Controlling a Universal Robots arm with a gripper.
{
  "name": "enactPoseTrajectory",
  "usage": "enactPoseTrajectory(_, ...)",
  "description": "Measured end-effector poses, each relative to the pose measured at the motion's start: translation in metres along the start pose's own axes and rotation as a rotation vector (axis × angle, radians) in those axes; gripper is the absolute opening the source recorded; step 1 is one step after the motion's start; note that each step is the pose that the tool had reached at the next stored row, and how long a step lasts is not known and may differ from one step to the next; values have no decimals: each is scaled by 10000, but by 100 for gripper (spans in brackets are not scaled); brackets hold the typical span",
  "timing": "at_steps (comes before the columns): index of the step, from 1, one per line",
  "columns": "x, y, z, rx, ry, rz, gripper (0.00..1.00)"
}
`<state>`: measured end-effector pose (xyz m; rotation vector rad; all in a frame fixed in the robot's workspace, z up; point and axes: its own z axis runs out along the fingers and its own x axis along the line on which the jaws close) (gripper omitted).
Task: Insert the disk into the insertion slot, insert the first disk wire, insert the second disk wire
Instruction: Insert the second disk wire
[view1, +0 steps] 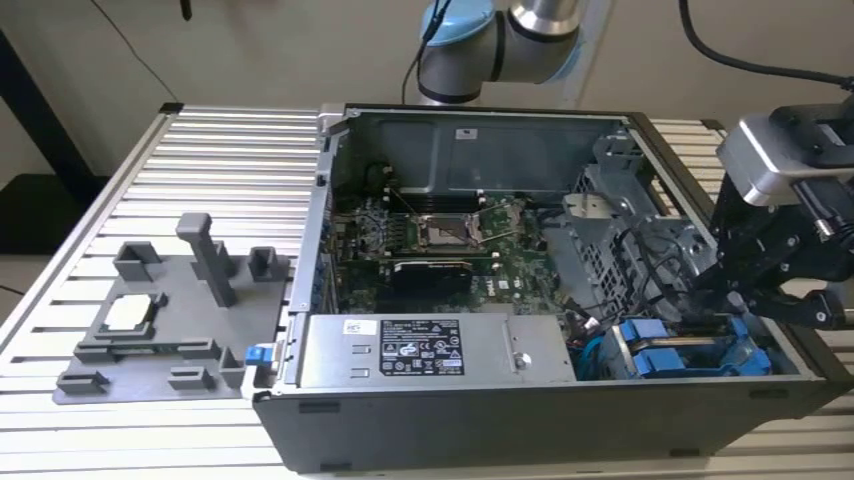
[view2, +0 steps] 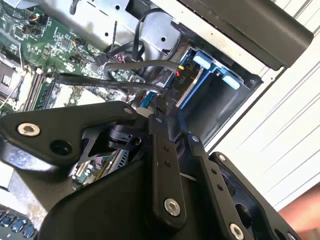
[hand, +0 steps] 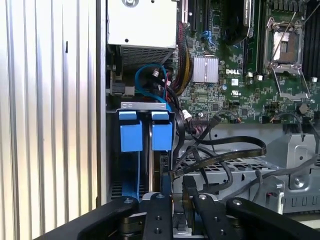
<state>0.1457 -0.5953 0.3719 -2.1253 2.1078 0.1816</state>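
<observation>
The disk (view2: 192, 80) in its blue frame sits inside the insertion slot (view2: 235, 102) of the grey drive cage at the case's front corner, on the exterior view's right. Its blue end tab (hand: 161, 131) stands beside a second blue tab (hand: 131, 132). My gripper (view1: 707, 305) reaches down into the case just behind the cage (view1: 687, 355). In both wrist views the fingers (hand: 165, 197) stand close together on the blue-tipped end of a flat black disk wire (view2: 107, 82). The gripper (view2: 152, 107) holds that end close to the disk's rear edge. A grey wire (view2: 140, 65) loops to the disk's back.
The open computer case (view1: 300, 300) lies on a slatted metal table (view1: 227, 150). A grey box with a sticker (view1: 420, 350), the motherboard (view1: 427, 235) and loose black cables (hand: 225, 150) crowd the inside. A grey fixture (view1: 160, 320) with parts stands at the exterior view's left.
</observation>
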Motion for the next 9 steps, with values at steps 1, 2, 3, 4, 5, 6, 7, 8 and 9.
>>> enactPoseTrajectory(1, 0, 0, 0, 0, -1, 0, 24)
enactPoseTrajectory(2, 0, 0, 0, 0, -2, 0, 24)
enactPoseTrajectory(3, 0, 0, -1, 0, 0, 0, 24)
enactPoseTrajectory(4, -1, 0, -3, 0, 1, 0, 24)
enactPoseTrajectory(5, -1, 0, -3, -1, 5, 0, 24)
enactPoseTrajectory(6, -2, -3, -5, -29, 45, 2, 24)
enactPoseTrajectory(7, -2, -4, -7, -61, 48, 9, 24)
enactPoseTrajectory(8, -1, -4, -6, -96, 45, 17, 24)
enactPoseTrajectory(9, -1, -4, -6, -128, 43, 24, 24)
